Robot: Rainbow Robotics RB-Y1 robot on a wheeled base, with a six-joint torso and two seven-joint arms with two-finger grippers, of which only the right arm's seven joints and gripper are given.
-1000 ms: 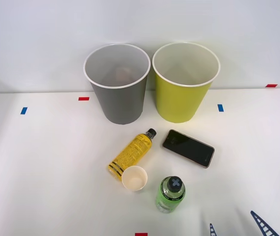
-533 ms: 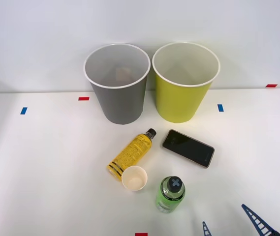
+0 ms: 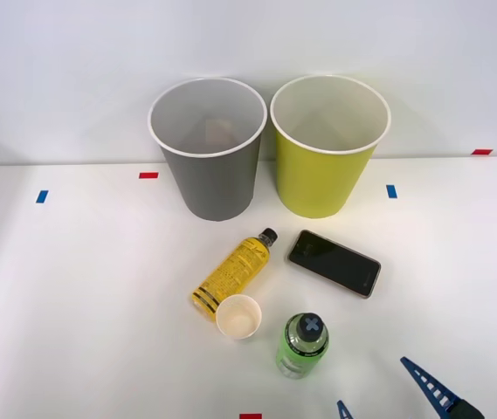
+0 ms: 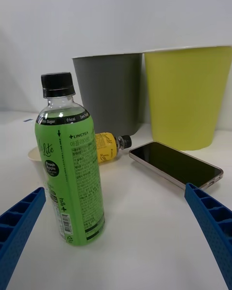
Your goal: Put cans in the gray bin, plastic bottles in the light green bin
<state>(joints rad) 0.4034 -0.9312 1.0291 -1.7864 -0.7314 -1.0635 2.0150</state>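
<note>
The gray bin (image 3: 206,175) and the light green bin (image 3: 327,170) stand side by side at the table's back. Inside the gray bin lies a faint brownish shape, too dim to name; cans are out of view. One of the plastic bottles, yellow-labelled (image 3: 233,274), lies on its side in front of the bins. The green-labelled bottle (image 3: 302,346) stands upright nearer me. My right gripper (image 3: 381,394) is open, low over the table just right of it. In the wrist view the green bottle (image 4: 72,174) stands just inside the left finger (image 4: 21,220), untouched, with the gray bin (image 4: 108,92) and green bin (image 4: 188,96) behind.
A white paper cup (image 3: 238,316) stands between the two bottles, against the yellow one's base. A dark phone (image 3: 334,262) lies flat right of the yellow bottle, also in the wrist view (image 4: 176,163). Coloured tape marks dot the white table (image 3: 73,288).
My gripper's blue fingers have slid left and further onto the table, closer to the green-labelled bottle. Bottles, cup, phone and bins have not moved.
</note>
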